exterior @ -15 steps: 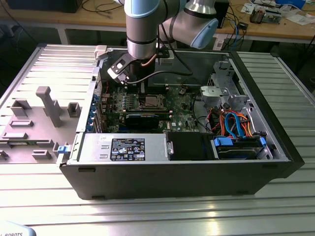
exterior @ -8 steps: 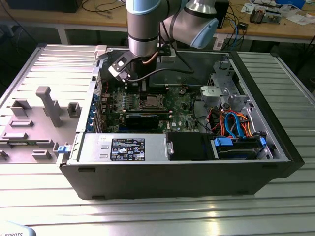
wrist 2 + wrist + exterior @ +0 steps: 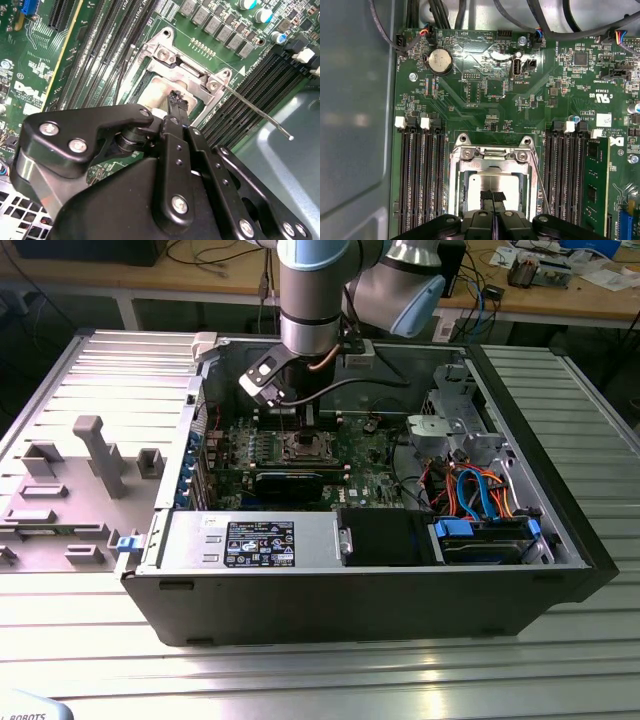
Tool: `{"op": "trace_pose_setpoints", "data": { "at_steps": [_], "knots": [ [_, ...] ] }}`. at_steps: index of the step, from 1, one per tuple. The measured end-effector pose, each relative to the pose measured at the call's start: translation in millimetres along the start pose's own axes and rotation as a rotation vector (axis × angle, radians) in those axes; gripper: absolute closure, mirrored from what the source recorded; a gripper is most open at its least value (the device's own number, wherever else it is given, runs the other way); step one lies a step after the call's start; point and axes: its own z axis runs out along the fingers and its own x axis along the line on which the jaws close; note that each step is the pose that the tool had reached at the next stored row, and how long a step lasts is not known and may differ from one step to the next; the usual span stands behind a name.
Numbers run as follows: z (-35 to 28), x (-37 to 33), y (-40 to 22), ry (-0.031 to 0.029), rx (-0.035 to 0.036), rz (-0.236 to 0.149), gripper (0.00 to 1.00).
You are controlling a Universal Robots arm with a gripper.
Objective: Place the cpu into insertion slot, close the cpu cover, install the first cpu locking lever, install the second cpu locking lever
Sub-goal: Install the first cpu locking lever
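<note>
cpu (image 3: 492, 181): flat square, silver-grey top, seated and level, directly under my jaws, which are right at its top face. cpu cover (image 3: 490, 159): thin silvery frame with a square cut-out, lying down around the cpu so the chip shows through the opening. Its two-screw edge sits just past my jaws. first locking lever (image 3: 255, 112): thin steel rod, unlatched, angling up and away to one side of my jaws. second locking lever (image 3: 124, 75): thin dark rod along the opposite side of the frame, can't tell if it's latched.
</note>
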Motion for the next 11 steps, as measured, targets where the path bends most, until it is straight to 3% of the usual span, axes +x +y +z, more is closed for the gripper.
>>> {"op": "trace_pose_setpoints", "data": {
  "at_steps": [11],
  "knots": [
    [-1.5,0.0,0.5,-0.0002,0.0001,0.0,0.88]
  ]
}}
